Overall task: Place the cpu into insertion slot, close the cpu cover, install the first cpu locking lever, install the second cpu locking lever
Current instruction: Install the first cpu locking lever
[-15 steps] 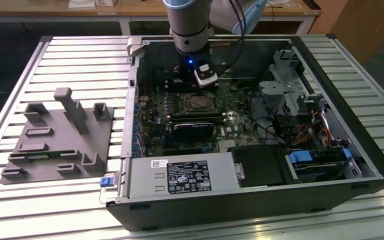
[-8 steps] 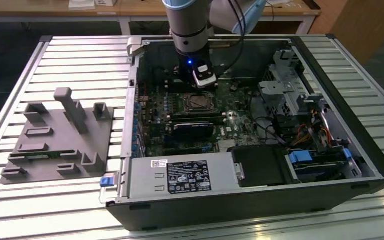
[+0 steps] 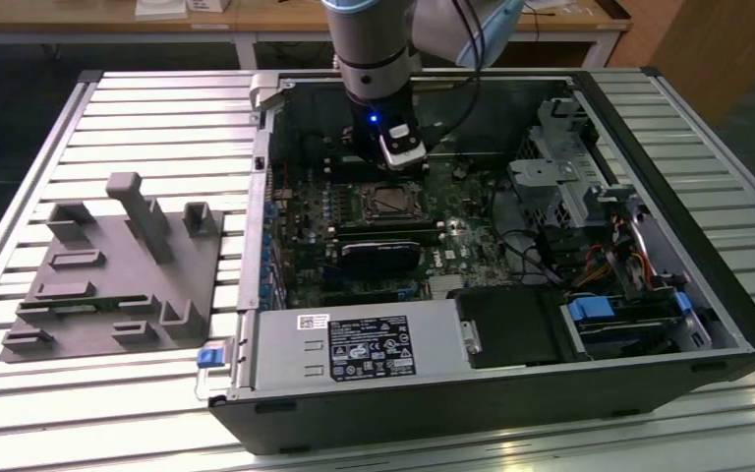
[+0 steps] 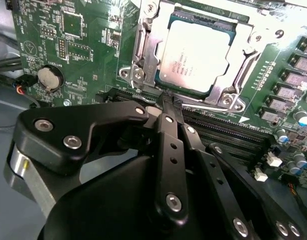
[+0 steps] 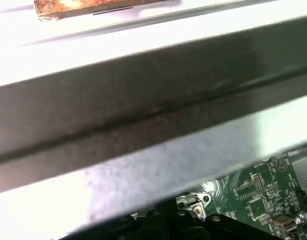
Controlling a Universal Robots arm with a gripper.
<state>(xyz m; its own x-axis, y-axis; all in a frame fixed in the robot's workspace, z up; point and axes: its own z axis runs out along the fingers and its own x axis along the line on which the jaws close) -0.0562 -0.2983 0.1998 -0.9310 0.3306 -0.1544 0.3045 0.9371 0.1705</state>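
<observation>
The black metal pincer (image 4: 169,102) has its slim fingers drawn together to a narrow tip, holding nothing. In the second wrist view that tip sits just at the edge of the square insertion slot (image 4: 143,60), where a thin silvery wire lever runs along the socket's side; whether the tip touches the lever cannot be told.

The small flat square cpu (image 4: 196,57), with its pale silver-grey metal top, lies seated in the slot. Faint print crosses its lid, too blurred to make out. The thin silvery metal cpu cover (image 4: 243,47) lies closed flat around it, its open middle framing the chip.

Around the socket spreads the green motherboard (image 4: 78,45), with white markings, a round silver coin battery (image 4: 49,78), and long black memory slots (image 4: 228,132) just beside the pincer.

In the exterior view the arm (image 3: 375,59) reaches down into the open black computer case (image 3: 483,393), which lies on a ribbed aluminium tabletop (image 3: 154,118). A white-and-black label (image 3: 365,346) sits on the grey power supply. A grey moulded fixture (image 3: 115,275) rests at the exterior view's left.
</observation>
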